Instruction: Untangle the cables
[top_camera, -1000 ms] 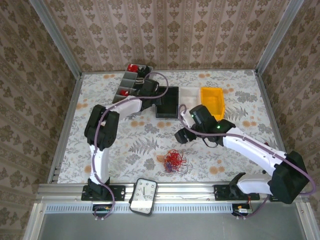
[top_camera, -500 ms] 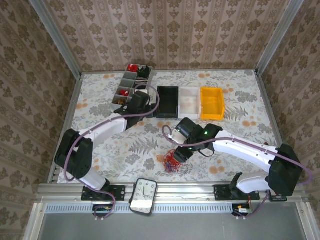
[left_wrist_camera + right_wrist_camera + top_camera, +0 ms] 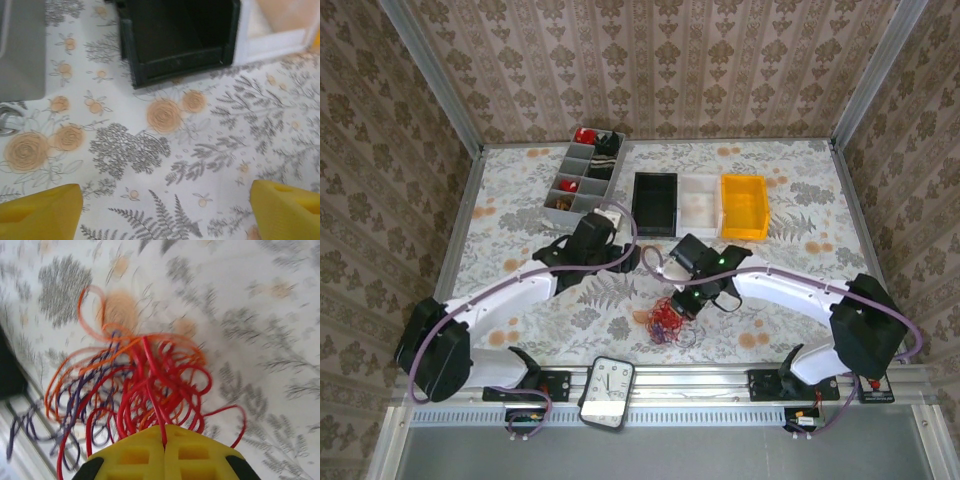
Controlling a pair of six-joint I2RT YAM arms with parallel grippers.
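- Top view: the cables (image 3: 666,322) lie in one tangled bundle of red, orange and dark strands on the table (image 3: 800,270), close to its near edge and about mid-width.
- Top view: the right gripper (image 3: 684,299) sits at the far-right edge of the bundle, touching it. Its finger state cannot be told from this view.
- Top view: the left gripper (image 3: 603,238) is over bare cloth, left of and farther than the bundle, apart from it.
- Top view: a grey tray (image 3: 582,178) stands at far left. To its right, a black bin (image 3: 655,203), a white bin (image 3: 698,199) and a yellow bin (image 3: 744,206) stand side by side in a row.
- Top view: a clock (image 3: 607,392) lies on the near rail, between the arm bases.
- Left wrist view: the left gripper (image 3: 165,212) has its yellow fingers (image 3: 40,210) wide apart, with only floral cloth between them.
- Left wrist view: the black bin (image 3: 175,40) is ahead, the white bin (image 3: 270,35) is just beside it on the right, and the grey tray (image 3: 20,50) is at the left edge.
- Right wrist view: the right gripper (image 3: 164,442) has its yellow fingers (image 3: 130,455) pressed together, clamped on one red strand of the cables (image 3: 145,385).
- Right wrist view: the strand runs from the finger seam into the bundle. Red loops fill the middle, orange loops arc to the far left, and dark purple loops lie at the left.
- Right wrist view: the picture is blurred, so it cannot be told whether the bundle rests on the cloth or is lifted.
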